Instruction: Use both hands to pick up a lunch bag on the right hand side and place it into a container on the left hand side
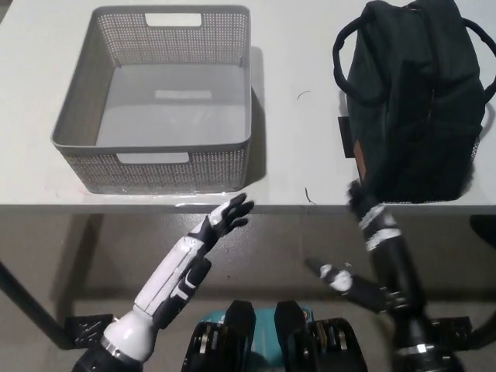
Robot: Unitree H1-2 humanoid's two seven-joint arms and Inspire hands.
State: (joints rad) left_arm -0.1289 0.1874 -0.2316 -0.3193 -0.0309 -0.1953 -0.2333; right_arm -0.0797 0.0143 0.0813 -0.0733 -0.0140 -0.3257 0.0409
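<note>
Below the table edge (155, 203), I see my left hand (227, 217) with fingers spread, holding nothing; my right hand (363, 203) is moving in front of the lunch bag (411, 101), fingers unclear.

A dark green lunch bag (415, 101) with looped handles stands just beyond the right hand's fingers (358, 198). A grey perforated container (159, 167), empty and upright, sits beyond the left hand's fingers (235, 211).
</note>
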